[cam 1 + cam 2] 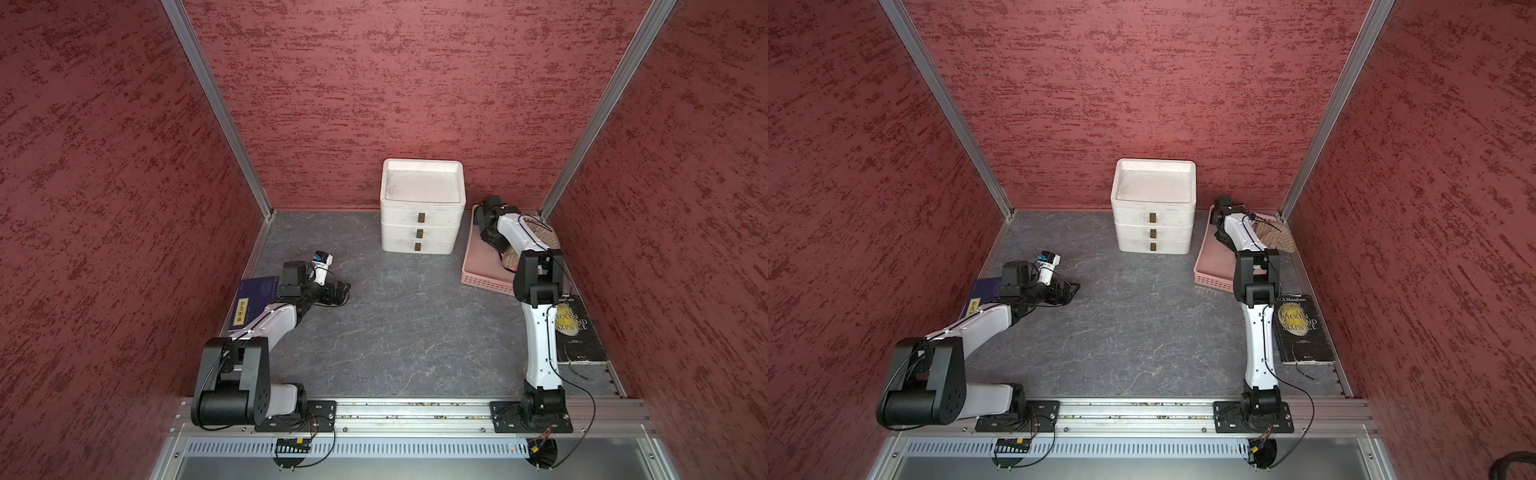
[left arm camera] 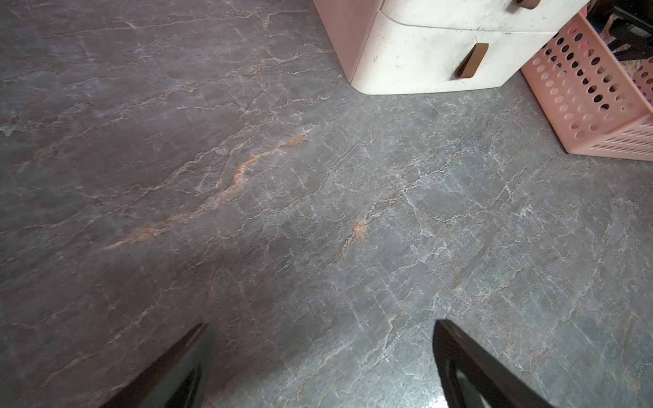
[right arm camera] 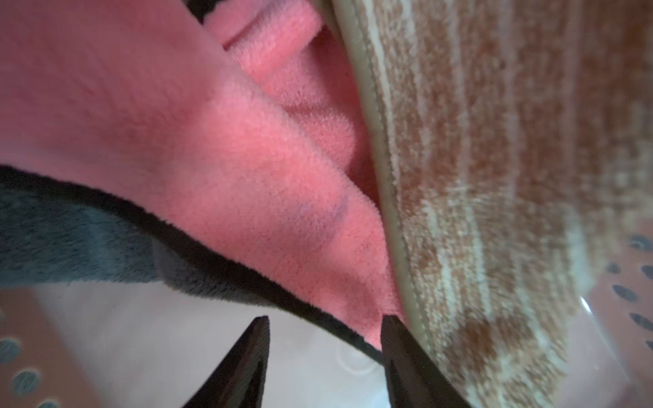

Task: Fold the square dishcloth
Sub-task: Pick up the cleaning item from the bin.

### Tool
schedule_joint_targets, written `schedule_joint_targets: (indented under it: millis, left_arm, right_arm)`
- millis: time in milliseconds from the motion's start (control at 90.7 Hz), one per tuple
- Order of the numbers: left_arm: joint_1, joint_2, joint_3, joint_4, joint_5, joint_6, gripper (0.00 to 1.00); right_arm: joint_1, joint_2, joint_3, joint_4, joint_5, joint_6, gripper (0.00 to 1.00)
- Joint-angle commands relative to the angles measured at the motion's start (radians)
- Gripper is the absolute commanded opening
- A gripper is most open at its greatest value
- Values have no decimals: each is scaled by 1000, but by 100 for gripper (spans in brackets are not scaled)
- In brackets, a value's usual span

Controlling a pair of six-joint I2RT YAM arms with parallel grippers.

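"Square dishcloth (image 3: 247, 159), the soft pink fuzzy one, I think. Where is it?"

"Start close. The left claw (image 2: 321, 323) hangs over the grey stone-look table (image 1: 395, 332). Its fingers are wide apart and hold nothing. It is well away from the cloth."

"And farther back?"

"The right claw (image 3: 325, 318) is down in the pink plastic basket with holes (image 1: 486, 286). Its fingers are half apart, not pinching yet. The dishcloth lies bunched up just ahead. Its corner seems to touch one finger, right beside a brown-and-cream striped towel (image 3: 494, 176). So I think the right arm should grab it."
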Motion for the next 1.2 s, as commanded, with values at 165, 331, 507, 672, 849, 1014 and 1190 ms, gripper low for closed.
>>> schedule_joint_targets:
  millis: [165, 331, 507, 672, 849, 1014, 1190]
  left_arm:
    - [-5, 24, 19, 0, 19, 22, 100]
    - [-5, 21, 17, -3, 16, 21, 100]
    - [-5, -1, 16, -14, 22, 19, 100]
    - [-5, -34, 14, -28, 29, 20, 100]
    - [-4, -94, 20, -83, 97, 31, 100]
    - [-2, -179, 38, -196, 201, 70, 100]
    - [16, -267, 51, -308, 258, 132, 100]
  right_arm:
    - [-8, 9, 5, 32, -102, -17, 18]
    - [6, -112, -71, 81, -122, -44, 0]
    - [9, -288, -179, 161, -199, -86, 0]
    - [27, -459, -261, 176, -232, -113, 0]
    - [63, -679, -418, 247, -290, -144, 0]
    - [158, -791, -433, 199, -367, -226, 0]
    - [363, -864, -414, 135, -413, -265, 0]
